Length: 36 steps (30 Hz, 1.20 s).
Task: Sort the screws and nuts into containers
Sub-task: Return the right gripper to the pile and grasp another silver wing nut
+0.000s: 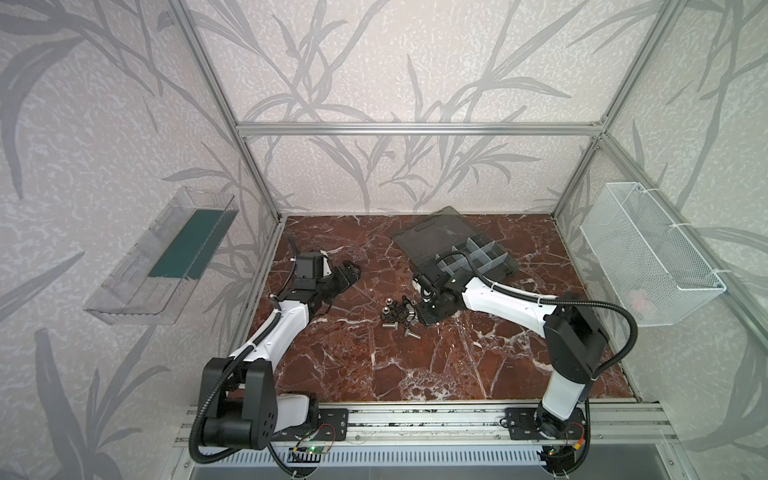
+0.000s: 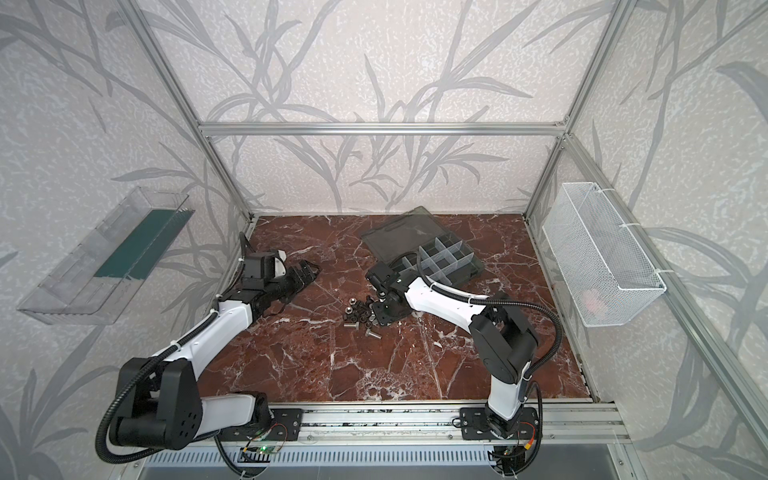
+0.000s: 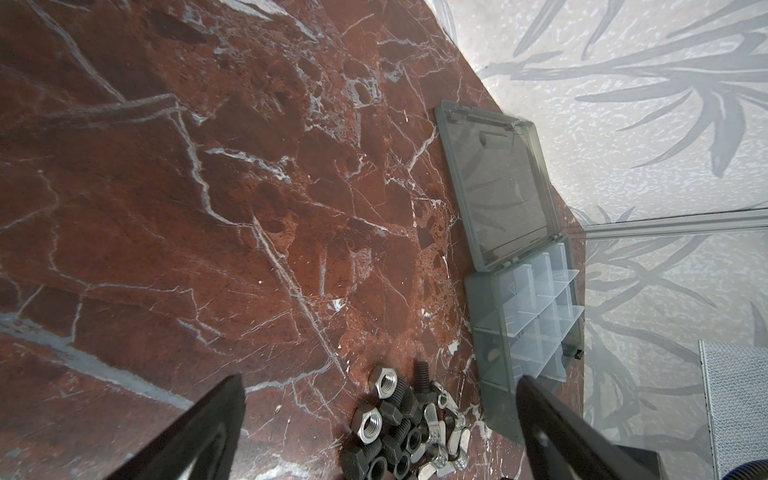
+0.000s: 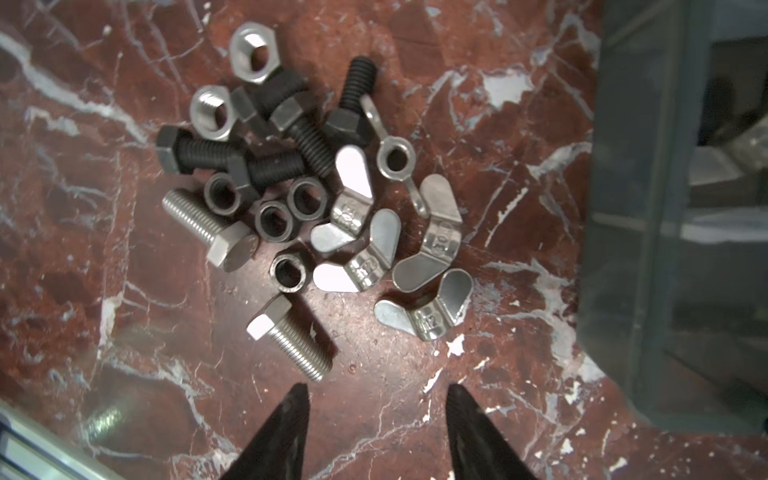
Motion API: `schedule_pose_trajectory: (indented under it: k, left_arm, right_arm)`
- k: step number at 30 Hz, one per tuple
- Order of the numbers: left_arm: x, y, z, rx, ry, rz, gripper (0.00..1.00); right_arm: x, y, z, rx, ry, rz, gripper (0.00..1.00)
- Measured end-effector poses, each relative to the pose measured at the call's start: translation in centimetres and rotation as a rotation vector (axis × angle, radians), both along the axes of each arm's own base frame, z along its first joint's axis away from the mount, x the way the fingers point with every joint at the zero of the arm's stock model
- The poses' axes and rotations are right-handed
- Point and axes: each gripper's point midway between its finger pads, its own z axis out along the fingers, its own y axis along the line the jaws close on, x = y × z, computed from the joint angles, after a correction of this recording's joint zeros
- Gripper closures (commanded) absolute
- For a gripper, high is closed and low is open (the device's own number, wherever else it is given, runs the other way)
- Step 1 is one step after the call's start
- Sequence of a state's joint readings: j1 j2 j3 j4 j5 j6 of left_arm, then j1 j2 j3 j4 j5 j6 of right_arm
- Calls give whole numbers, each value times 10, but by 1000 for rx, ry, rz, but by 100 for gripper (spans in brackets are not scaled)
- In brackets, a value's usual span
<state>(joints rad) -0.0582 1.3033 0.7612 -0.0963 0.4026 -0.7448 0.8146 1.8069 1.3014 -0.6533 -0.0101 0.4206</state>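
Observation:
Screws and nuts lie in one heap [image 1: 397, 313] [image 2: 360, 313] mid-table. The right wrist view shows silver screws [image 4: 291, 345], black screws [image 4: 199, 151], silver nuts [image 4: 251, 52], dark nuts [image 4: 272, 220] and wing nuts [image 4: 361, 257]. My right gripper [image 4: 377, 387] [image 1: 419, 319] hangs open just beside the heap, with bare marble between its fingers. My left gripper [image 1: 349, 270] [image 3: 380, 377] stands wide open, well left of the heap. The containers, compartments of a smoky-grey organiser box [image 1: 478, 257] [image 2: 440, 257] [image 3: 532, 328], sit behind the right gripper.
The box's lid [image 1: 436, 232] lies flat, open toward the back wall. A white wire basket [image 1: 648, 257] hangs on the right wall and a clear tray [image 1: 162, 257] on the left wall. Aluminium frame posts border the marble table [image 1: 415, 365].

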Motion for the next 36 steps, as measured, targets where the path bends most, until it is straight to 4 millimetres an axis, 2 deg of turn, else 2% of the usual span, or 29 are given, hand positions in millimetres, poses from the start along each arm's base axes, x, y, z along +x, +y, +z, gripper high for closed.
schedule_pose_trajectory:
  k: [6, 12, 22, 25, 32, 36]
  left_arm:
    - [0, -1, -1, -3, 4, -3, 1]
    - [0, -1, -1, -4, 5, -5, 1]
    - [0, 0, -1, -1, 5, -2, 0]
    - [0, 0, -1, 1, 4, 1, 1]
    - [0, 1, -2, 7, 4, 6, 1]
    - [0, 1, -2, 7, 4, 6, 1]
  right_arm:
    - [8, -11, -19, -17, -14, -191, 47]
    - [16, -11, -26, -6, -29, -280, 47]
    - [18, -11, -46, -31, -10, -319, 53]
    - [17, -12, -53, -43, 0, -320, 59]
    - [17, -11, -53, -37, -2, -321, 69]
    - [16, -12, -54, -44, 2, -319, 71]
